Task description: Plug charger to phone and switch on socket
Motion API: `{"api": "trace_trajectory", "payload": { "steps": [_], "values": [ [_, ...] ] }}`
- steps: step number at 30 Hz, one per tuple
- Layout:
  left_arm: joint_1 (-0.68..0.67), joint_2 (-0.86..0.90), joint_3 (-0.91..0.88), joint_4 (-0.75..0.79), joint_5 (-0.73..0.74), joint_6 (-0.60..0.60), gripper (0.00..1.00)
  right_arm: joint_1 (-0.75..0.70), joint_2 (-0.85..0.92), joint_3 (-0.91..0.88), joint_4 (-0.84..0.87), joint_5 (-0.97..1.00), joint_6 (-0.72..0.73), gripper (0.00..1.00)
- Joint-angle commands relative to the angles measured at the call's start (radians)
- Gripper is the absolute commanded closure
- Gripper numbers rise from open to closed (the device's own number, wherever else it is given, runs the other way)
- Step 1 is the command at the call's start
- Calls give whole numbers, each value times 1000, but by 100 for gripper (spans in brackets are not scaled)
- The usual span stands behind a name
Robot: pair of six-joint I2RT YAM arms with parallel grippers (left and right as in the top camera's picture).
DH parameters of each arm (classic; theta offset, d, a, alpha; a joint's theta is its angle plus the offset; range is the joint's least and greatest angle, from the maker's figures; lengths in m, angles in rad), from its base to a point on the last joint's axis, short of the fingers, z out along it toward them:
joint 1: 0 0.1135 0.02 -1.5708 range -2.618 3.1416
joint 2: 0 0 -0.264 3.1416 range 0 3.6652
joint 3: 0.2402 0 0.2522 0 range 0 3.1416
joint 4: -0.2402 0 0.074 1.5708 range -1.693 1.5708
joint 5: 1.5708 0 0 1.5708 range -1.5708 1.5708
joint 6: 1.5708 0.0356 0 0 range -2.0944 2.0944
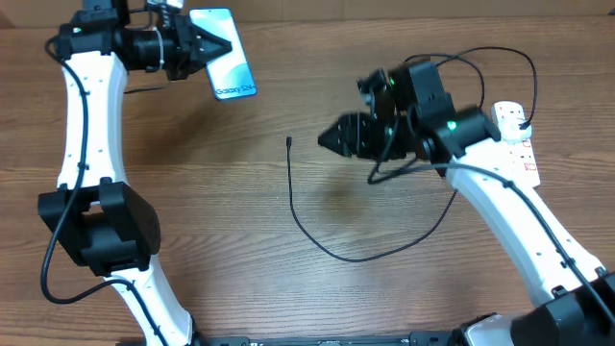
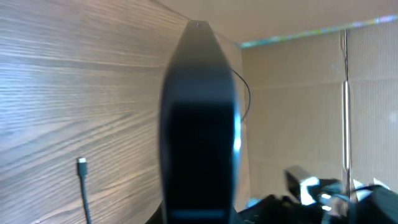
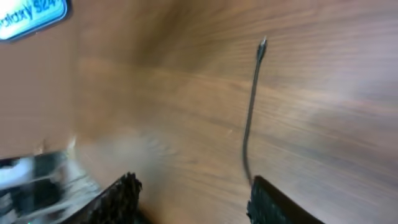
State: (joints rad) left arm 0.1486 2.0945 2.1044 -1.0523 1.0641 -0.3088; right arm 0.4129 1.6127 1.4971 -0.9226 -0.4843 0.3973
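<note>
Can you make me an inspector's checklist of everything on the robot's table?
Surface: brown wooden table.
Job's things: phone far left, screen lit, at the left claw. The charger lies loose, its tip not in the phone. The socket is far right, partly under the right arm; whether it is on or off cannot be told.
Clutter: nothing seen.
Claws: left claw closed on the phone, holding it up off the table. The right claw is open and empty, near the charger's tip.
Cables: the charger curves from its tip toward the right arm. A black wire hangs along the left arm.
Surroundings: tan board beside the table.
</note>
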Motion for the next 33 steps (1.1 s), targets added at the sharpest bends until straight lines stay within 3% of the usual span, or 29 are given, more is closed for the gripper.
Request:
{"api": "trace_trajectory", "payload": {
  "steps": [1,12,22,33],
  "values": [
    [42,-30,9,-15,-5,-6,96,67,102,163,-68,220,-66,41],
    [69,-30,9,-103,-132,3,96,244,403,212,33,513,-57,46],
    [68,-30,9,-109,-132,9,96,266,607,212,73,518,-27,50],
    [67,-30,9,-124,-132,29,96,269,645,211,61,483,0,50]
  ]
}}
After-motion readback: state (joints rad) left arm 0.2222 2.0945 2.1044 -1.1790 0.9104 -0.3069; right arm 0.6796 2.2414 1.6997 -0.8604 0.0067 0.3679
